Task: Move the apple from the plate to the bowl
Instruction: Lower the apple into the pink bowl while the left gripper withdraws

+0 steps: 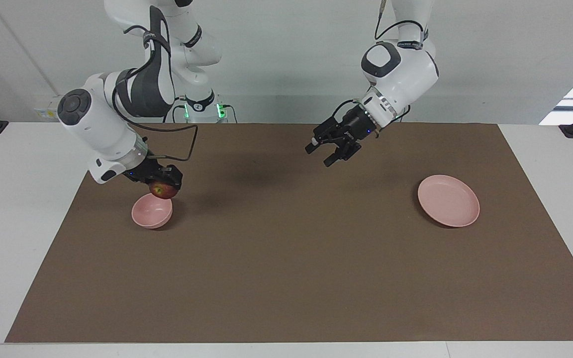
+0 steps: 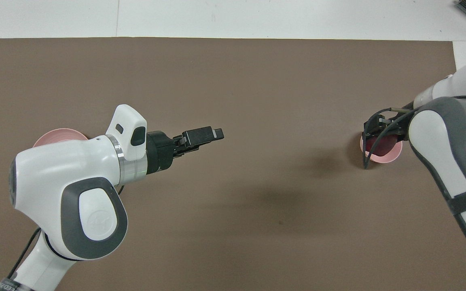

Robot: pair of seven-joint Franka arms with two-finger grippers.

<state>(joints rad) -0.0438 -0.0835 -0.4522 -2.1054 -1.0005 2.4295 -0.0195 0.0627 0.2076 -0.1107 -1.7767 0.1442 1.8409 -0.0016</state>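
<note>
The dark red apple (image 1: 162,191) with a yellowish patch hangs just above the small pink bowl (image 1: 150,214), over the rim nearer to the robots, and my right gripper (image 1: 161,186) is shut on it. In the overhead view the apple (image 2: 380,144) shows inside the bowl's (image 2: 383,157) outline, with the right gripper (image 2: 380,138) and wrist covering part of it. The flat pink plate (image 1: 448,201) lies bare at the left arm's end of the mat. My left gripper (image 1: 320,154) hangs open and holds nothing, in the air over the mat between plate and bowl. In the overhead view the left arm hides most of the plate (image 2: 57,134).
A brown mat (image 1: 286,278) covers most of the white table. Only the bowl and the plate rest on it. The left arm's elbow and wrist (image 2: 75,190) hang over the mat near the plate.
</note>
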